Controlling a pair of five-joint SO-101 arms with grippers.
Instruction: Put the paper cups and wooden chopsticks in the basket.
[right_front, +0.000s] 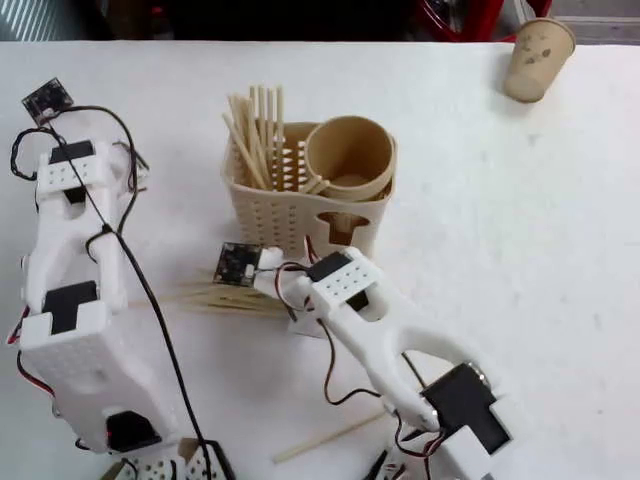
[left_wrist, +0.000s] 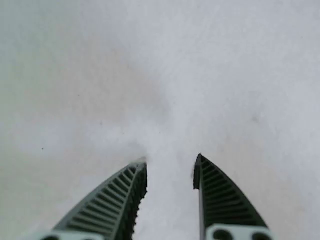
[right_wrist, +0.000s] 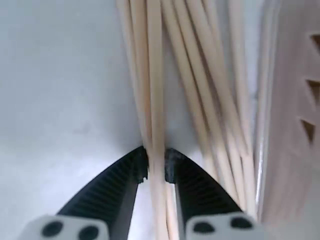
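Observation:
The perforated basket (right_front: 300, 215) stands mid-table with several wooden chopsticks (right_front: 258, 130) upright in it and a paper cup (right_front: 350, 155) beside them. A second paper cup (right_front: 538, 58) stands at the far right corner. A bundle of chopsticks (right_front: 225, 298) lies on the table in front of the basket. My right gripper (right_wrist: 156, 159) is low over this bundle, shut on one chopstick (right_wrist: 155, 95), with the basket wall (right_wrist: 300, 125) close by. My left gripper (left_wrist: 170, 165) hangs open over bare table, holding nothing.
A single chopstick (right_front: 330, 437) lies near the table's front edge, by the right arm's base. The left arm (right_front: 70, 290) is folded along the left side, with black cables (right_front: 150, 300) trailing beside it. White table (right_front: 520, 250) spreads to the basket's right.

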